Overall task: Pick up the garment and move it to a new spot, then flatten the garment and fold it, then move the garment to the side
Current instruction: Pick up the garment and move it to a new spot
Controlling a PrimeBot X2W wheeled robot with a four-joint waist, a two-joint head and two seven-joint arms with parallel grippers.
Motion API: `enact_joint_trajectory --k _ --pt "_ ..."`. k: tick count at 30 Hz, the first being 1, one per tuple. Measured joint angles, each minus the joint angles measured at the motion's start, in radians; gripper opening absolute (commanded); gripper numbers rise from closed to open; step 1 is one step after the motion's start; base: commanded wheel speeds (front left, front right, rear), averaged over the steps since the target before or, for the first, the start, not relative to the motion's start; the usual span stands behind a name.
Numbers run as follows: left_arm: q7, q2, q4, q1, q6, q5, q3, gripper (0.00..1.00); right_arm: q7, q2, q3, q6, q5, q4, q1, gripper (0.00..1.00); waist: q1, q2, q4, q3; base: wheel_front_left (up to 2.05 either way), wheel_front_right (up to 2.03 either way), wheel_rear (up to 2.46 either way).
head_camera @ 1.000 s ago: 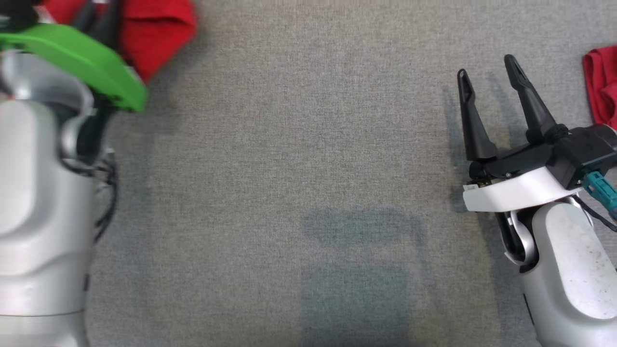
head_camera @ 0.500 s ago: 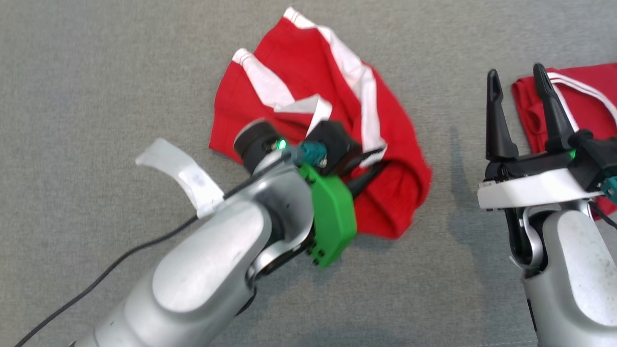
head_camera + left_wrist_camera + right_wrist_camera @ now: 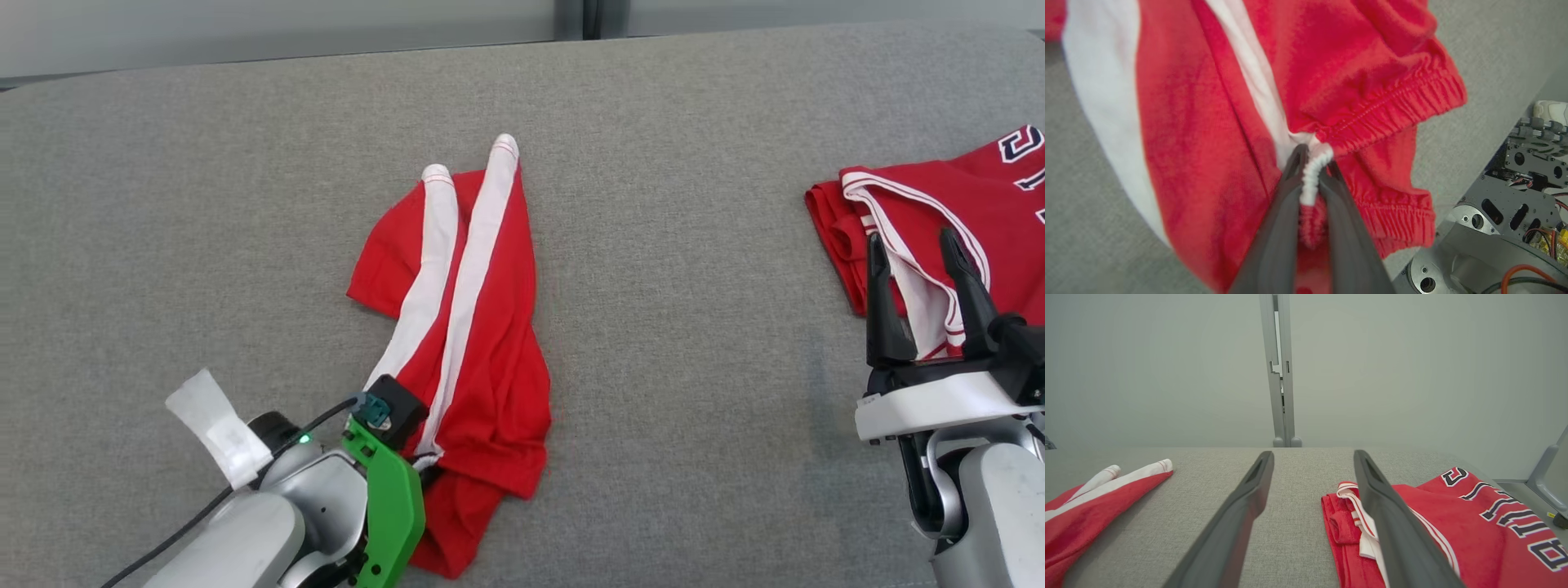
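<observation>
Two red garments lay on the grey fabric-covered table (image 3: 694,245). The shorts (image 3: 482,343), red with white side stripes, sprawled crumpled near the middle, legs pointing toward the far edge. The left gripper (image 3: 1312,157) was clamped on the shorts' gathered elastic waistband where a white stripe met it, at the near end of the cloth. Well apart to the right lay a lettered jersey (image 3: 996,196). The right gripper (image 3: 911,241) held nothing, its fingers spread wide over the jersey's near-left edge. It seemed to hover clear of the cloth, though the angle left that uncertain.
</observation>
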Motion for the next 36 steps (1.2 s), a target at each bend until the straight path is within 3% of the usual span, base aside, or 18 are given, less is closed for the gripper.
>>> enact_joint_trajectory --k 8,12,15,16,24,31,36 --pt "0.085 0.117 -0.039 0.076 0.024 -0.036 0.022 0.0 0.0 -0.041 0.062 0.062 -0.018 0.042 0.02 1.0 0.0 0.0 0.082 -0.037 0.0 0.0 0.0" --pt "0.061 0.133 -0.096 0.078 0.039 -0.037 0.065 0.0 0.002 -0.089 0.137 0.093 -0.043 0.097 0.02 1.0 0.0 0.0 0.131 -0.052 0.0 0.0 0.0" --pt "0.03 0.113 -0.152 0.078 0.04 -0.068 0.096 0.46 0.04 -0.127 0.195 0.106 -0.069 0.124 -0.004 1.0 0.0 0.0 0.17 -0.06 0.0 0.0 0.0" --pt "0.021 0.102 -0.173 0.078 0.04 -0.076 0.101 1.0 0.059 -0.141 0.22 0.108 -0.078 0.132 -0.024 1.0 0.0 0.0 0.183 -0.062 0.0 0.0 0.0" --pt "-0.016 0.045 -0.276 0.079 0.056 -0.142 0.134 1.0 0.209 -0.184 0.275 0.108 -0.065 0.221 -0.231 1.0 0.0 0.0 0.28 -0.06 0.0 0.0 0.0" --pt "-0.09 -0.072 -0.335 0.1 0.089 -0.207 0.159 1.0 0.331 -0.216 0.314 0.108 0.004 0.336 -0.319 1.0 0.0001 0.0 0.367 -0.038 0.0 0.0 0.0" --pt "-0.102 -0.082 -0.331 0.162 0.093 -0.233 0.148 1.0 0.388 -0.235 0.335 0.108 0.044 0.397 -0.336 1.0 0.0001 0.0 0.431 -0.018 0.0 0.0 0.0"
